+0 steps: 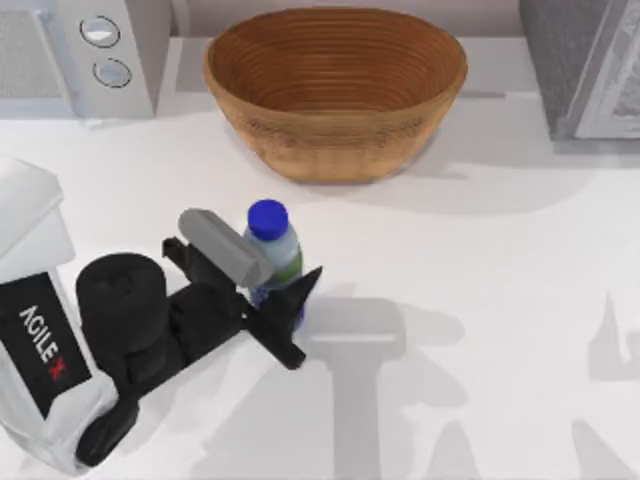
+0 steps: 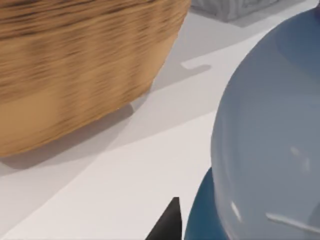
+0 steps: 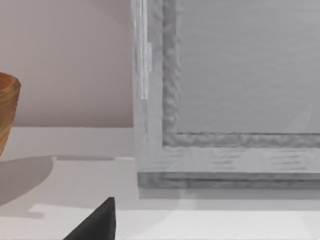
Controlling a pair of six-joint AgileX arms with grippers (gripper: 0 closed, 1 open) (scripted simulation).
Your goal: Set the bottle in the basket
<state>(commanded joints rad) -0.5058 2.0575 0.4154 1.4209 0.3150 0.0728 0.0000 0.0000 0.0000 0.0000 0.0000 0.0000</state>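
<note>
The small clear bottle (image 1: 277, 252), with a blue cap and a dark blue label, stands upright on the white table in front of the basket. My left gripper (image 1: 275, 287) is shut on the bottle's lower body, and one black finger (image 1: 308, 284) presses its right side. In the left wrist view the bottle (image 2: 270, 145) looms very close beside a dark fingertip (image 2: 169, 222). The large tan wicker basket (image 1: 335, 95) sits at the back centre, its wall (image 2: 75, 70) just beyond the bottle. A dark edge of my right gripper (image 3: 97, 222) shows in the right wrist view, facing the back right.
A white appliance with two round knobs (image 1: 95, 50) stands at the back left. A grey framed box (image 1: 585, 65) stands at the back right, close in front of the right wrist camera (image 3: 225, 100). Bare table lies to the right of the bottle.
</note>
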